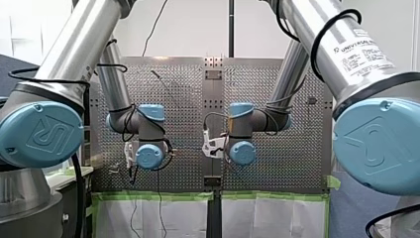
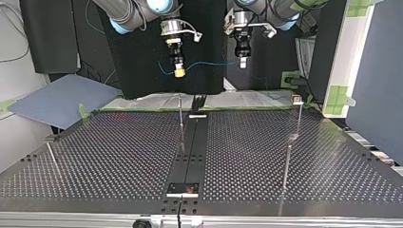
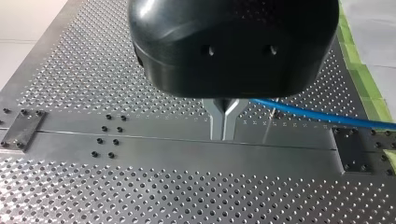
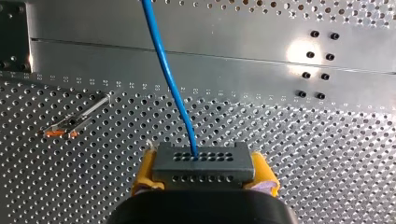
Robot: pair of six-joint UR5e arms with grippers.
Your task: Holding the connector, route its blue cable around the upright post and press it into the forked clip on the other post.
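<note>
Connector (image 4: 203, 162): dark grey block with two rows of holes, pinched from both sides by the yellow pads (image 4: 142, 176) of my right claw (image 4: 204, 173). It is held in the air above the perforated bench (image 2: 119, 156), not touching it.

Blue cable (image 4: 166, 70): leaves the connector's upper row of holes and runs straight ahead of the right claw, over the flat centre rail (image 4: 187, 51). In the top view it hangs in a shallow line from the right claw (image 2: 179, 71) across to my left claw (image 2: 242, 61).

Left claw (image 3: 223, 125): metal fingertips pressed together, pointing down above the rail. The cable (image 3: 322, 114) comes out just beside the fingers and runs off to the side. Cannot tell whether it is pinched between them.

Posts, top view: middle post (image 2: 181, 118) stands upright at the far end of the rail, below and in front of the right claw. Tall post (image 2: 298, 116) stands at the view's right with a small head on top, and the fork is too small to make out. Cable is well apart from both posts.
</note>
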